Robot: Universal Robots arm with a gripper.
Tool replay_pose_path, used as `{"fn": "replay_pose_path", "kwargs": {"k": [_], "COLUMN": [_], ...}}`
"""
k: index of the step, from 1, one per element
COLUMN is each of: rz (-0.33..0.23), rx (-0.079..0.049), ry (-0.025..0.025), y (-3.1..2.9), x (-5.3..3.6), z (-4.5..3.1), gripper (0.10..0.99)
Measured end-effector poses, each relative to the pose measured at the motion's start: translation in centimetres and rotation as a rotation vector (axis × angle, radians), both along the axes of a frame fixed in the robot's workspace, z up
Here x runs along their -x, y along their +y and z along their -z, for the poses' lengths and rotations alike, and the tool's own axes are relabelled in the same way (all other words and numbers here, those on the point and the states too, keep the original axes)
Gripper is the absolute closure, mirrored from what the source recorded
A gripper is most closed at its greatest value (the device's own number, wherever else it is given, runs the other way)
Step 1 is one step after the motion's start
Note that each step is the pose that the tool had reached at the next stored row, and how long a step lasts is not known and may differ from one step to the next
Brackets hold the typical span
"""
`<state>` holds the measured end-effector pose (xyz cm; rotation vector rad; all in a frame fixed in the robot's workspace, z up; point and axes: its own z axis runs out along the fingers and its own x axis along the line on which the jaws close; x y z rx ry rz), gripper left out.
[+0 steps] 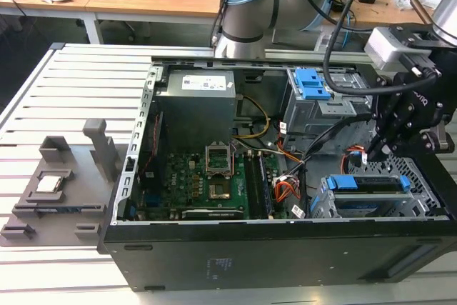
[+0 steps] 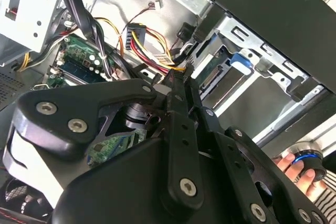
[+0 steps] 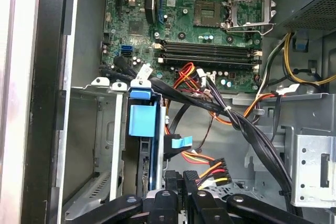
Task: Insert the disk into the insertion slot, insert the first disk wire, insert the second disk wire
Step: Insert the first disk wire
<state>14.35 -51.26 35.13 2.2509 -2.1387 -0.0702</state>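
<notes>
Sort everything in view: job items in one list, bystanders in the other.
Job:
silver-grey hard drive in a bright blue plastic carrier
low perforated silver metal drive cage
black connector on red and yellow wires
black gripper

Lying about:
taller grey cage with blue latches
grey boxy power supply
green motherboard
grey plastic fixture tray

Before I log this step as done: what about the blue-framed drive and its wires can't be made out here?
1. Silver-grey drive in its blue plastic carrier: edge-on in the first wrist view; the perforated silver metal cage hides its label.
2. Drive's connector end: behind the black pincer there.
3. Wire seating: too small in the exterior view.
</notes>
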Motion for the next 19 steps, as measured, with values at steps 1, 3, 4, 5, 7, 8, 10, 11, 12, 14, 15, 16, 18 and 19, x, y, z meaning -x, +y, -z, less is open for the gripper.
{"fn": "replay_pose_path", "kwargs": {"k": [1,3,4,5,7,8,10,11,12,14,15,16,18,19], "rz": [0.000,0.000,0.000,0.000,0.000,0.000,0.000,0.000,0.000,0.000,0.000,0.000,0.000,0.000], "rx": [0.000,0.000,0.000,0.000,0.000,0.000,0.000,0.000,0.000,0.000,0.000,0.000,0.000,0.000], "ry": [0.0000,0.0000,0.0000,0.0000,0.0000,0.0000,0.0000,0.0000,0.0000,0.0000,0.0000,0.0000,0.0000,0.0000], "y": [-0.15,-0.32,-0.45,-0.58,-0.72,-0.85,-1.01,-1.08,-1.15,-1.30,-1.37,-1.44,-1.68,-1.81], "x": [0.00,-0.01,-0.02,-0.02,-0.03,-0.03,-0.04,-0.04,-0.05,-0.05,-0.05,-0.06,-0.07,-0.07], "z": [0.00,0.00,0.00,0.00,0.00,0.00,-0.01,0.00,0.00,0.00,0.00,0.00,0.00,0.00], "gripper": [0.918,0.918,0.918,0.918,0.918,0.918,0.918,0.918,0.918,0.918,0.918,0.918,0.918,0.918]}}
